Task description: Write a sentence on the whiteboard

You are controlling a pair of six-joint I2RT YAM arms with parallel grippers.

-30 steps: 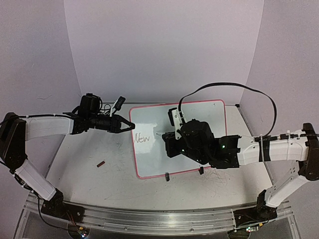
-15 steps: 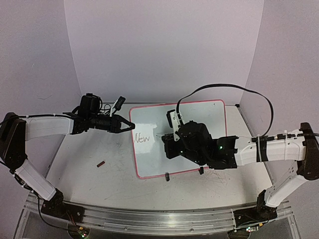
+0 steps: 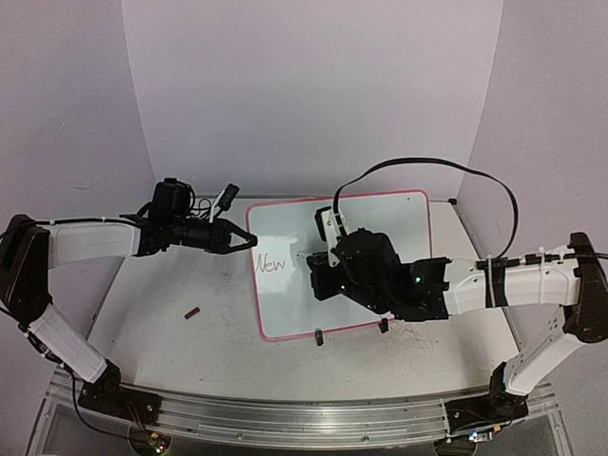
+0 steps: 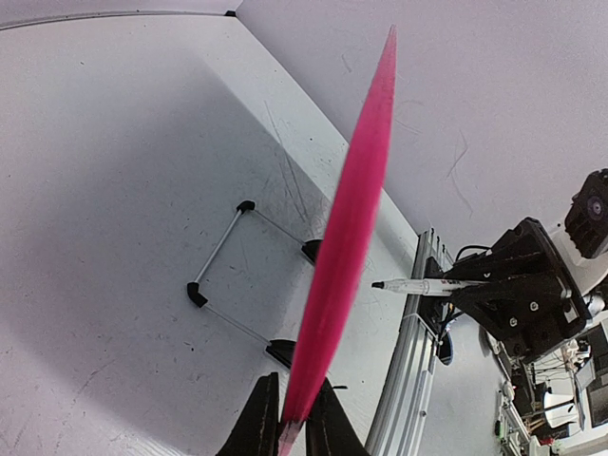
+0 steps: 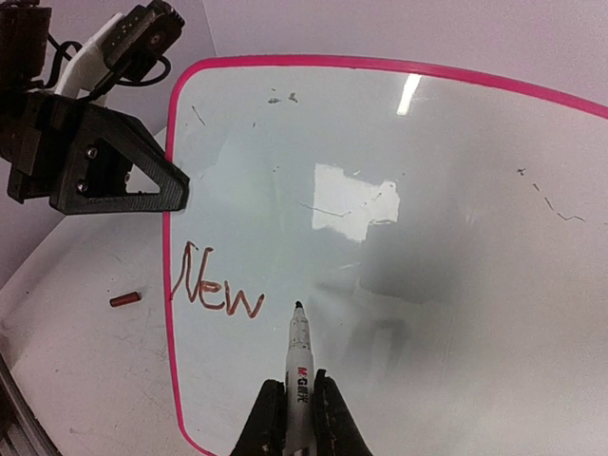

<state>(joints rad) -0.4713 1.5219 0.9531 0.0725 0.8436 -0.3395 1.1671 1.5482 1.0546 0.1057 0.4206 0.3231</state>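
The whiteboard (image 3: pixel 380 220) is tilted up off the table, white with a red-pink rim. The sentence (image 3: pixel 274 264) reads only "New", near the board's left edge; it also shows in the right wrist view (image 5: pixel 217 290). My right gripper (image 3: pixel 321 270) is shut on a white marker (image 5: pixel 300 353) over the board (image 5: pixel 456 237). The marker's tip sits just right of the "w"; I cannot tell if it touches. My left gripper (image 3: pixel 249 241) is shut on the board's left rim (image 4: pixel 350 223), seen edge-on between the fingers (image 4: pixel 256 423). The marker shows in the left wrist view (image 4: pixel 427 284).
A small red-brown cap (image 3: pixel 193 312) lies on the scuffed table left of the board. Two black clips (image 3: pixel 319 334) sit at the board's near edge. A white clip-like part (image 3: pixel 224 199) stands up from the left gripper. A black cable (image 3: pixel 446 171) arcs above the right arm.
My right arm has shifted slightly left, bringing the marker closer to the end of "New". The left arm and the board have not moved.
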